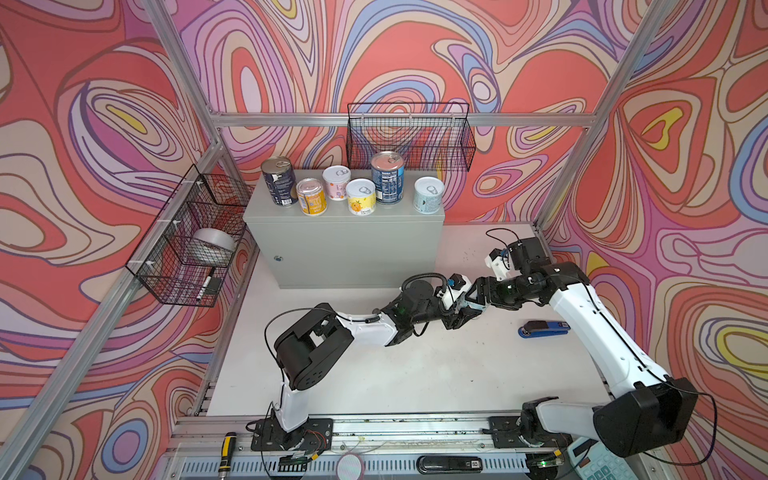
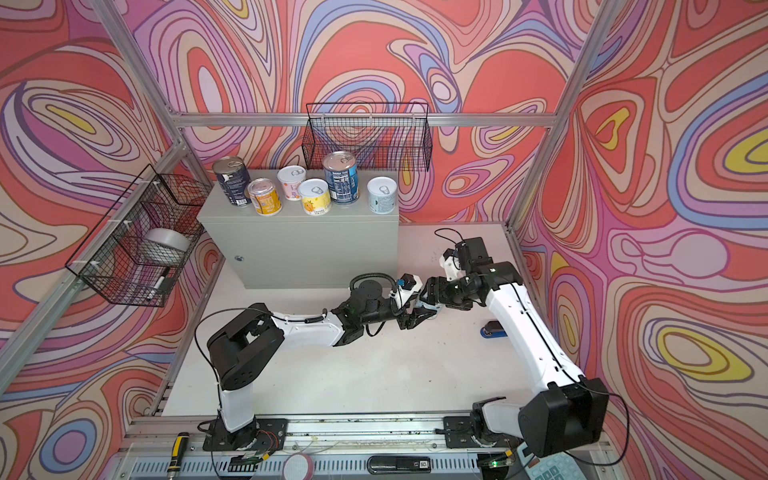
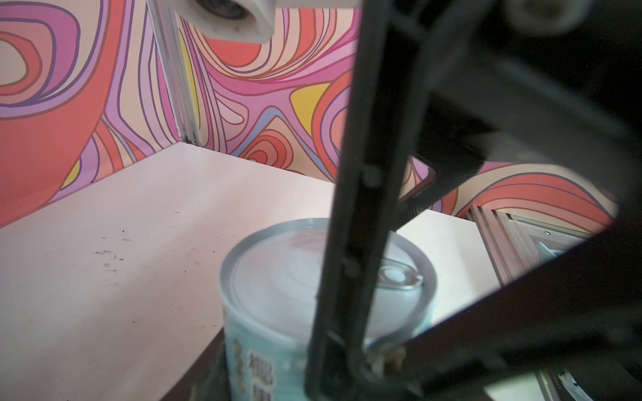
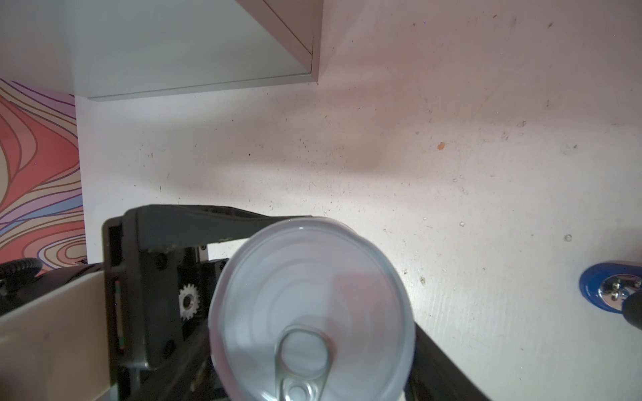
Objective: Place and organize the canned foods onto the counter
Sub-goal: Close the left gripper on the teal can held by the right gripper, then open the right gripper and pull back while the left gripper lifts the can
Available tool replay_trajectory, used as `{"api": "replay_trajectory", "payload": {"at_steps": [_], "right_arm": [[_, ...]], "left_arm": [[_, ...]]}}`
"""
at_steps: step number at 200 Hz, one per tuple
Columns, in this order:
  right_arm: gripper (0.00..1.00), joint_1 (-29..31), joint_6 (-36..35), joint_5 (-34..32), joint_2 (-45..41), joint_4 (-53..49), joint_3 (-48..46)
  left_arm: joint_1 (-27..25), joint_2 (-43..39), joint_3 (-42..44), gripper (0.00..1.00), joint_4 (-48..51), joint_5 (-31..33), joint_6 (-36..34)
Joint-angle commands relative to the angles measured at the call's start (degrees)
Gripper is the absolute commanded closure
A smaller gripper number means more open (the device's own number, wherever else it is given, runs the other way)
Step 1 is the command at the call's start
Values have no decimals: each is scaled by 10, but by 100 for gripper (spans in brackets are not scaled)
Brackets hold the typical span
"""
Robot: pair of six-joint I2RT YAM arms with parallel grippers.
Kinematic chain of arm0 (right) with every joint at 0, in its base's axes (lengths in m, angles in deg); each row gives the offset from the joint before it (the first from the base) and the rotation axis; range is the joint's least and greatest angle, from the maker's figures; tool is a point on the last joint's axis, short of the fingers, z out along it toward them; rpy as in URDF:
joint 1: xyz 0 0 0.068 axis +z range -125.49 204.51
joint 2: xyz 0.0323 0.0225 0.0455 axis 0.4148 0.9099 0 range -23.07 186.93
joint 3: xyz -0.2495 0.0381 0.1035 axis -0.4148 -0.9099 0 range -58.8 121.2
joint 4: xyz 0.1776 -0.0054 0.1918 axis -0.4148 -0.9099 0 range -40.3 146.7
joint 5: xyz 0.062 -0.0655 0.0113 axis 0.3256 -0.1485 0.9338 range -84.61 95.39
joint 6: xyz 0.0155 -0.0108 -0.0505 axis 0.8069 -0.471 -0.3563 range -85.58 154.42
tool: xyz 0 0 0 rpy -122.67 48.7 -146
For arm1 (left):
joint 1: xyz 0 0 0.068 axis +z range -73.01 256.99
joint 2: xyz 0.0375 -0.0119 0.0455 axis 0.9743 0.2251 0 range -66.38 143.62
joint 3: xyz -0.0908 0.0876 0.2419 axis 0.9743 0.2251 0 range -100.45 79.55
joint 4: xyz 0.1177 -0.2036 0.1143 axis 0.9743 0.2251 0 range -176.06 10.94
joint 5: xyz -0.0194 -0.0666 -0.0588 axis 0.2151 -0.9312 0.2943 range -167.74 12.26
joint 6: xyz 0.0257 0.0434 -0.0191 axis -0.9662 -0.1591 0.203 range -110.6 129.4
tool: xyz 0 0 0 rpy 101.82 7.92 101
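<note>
Both grippers meet at one short pale-blue-labelled pull-tab can (image 3: 274, 350), well above the white tabletop (image 1: 415, 374) in front of the right front corner of the plain grey metal cabinet (image 1: 345, 249). Your left gripper (image 1: 459, 316) has its jaws clamped on that can's side, as its wrist view shows. Your right gripper (image 1: 478, 297) also grips it; the silver lid fills its wrist view, with a finger (image 4: 448, 361) along the can's flank.

Six cans already stand on the cabinet's flat top: two tall dark blue ones (image 1: 279, 180) (image 1: 387, 176) and four short ones, orange (image 1: 311, 202), pink (image 1: 336, 183), yellow (image 1: 361, 202) and pale (image 1: 428, 194). This looks like the last can, caught in a handover.

To do it well, let only one gripper carry. Confirm the left grip is square on the wall before you ease the right jaws apart, and draw the right arm straight back so it doesn't drag the lid rim. Then lift well above the cabinet's front edge before moving in. The front of the top has a narrow gap between the yellow and pale cans; set the can down upright there, clear of its neighbours.
</note>
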Motion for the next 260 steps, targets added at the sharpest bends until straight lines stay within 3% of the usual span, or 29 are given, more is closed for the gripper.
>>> {"api": "replay_trajectory", "payload": {"at_steps": [1,33,74,113,152,190,231,260], "right_arm": [[62,5,-5,47,1,29,23],[62,5,-3,46,1,32,23],[49,6,3,46,2,43,18],[48,5,9,49,-2,53,12],[32,5,10,50,-3,54,13],[25,5,15,25,-7,49,14],[3,5,16,16,-19,54,12],[2,5,22,12,-29,54,19]], "left_arm": [[-7,-5,4,48,-59,-27,3],[-7,-12,0,49,-32,-27,2],[-7,-24,-3,49,-2,-22,-9],[-7,-32,-15,50,43,-21,-18],[-7,-35,-19,51,53,-23,-23],[-7,-42,-8,52,47,-2,-24],[-7,-55,2,52,56,13,-23],[-7,-63,10,52,59,23,-26]]}}
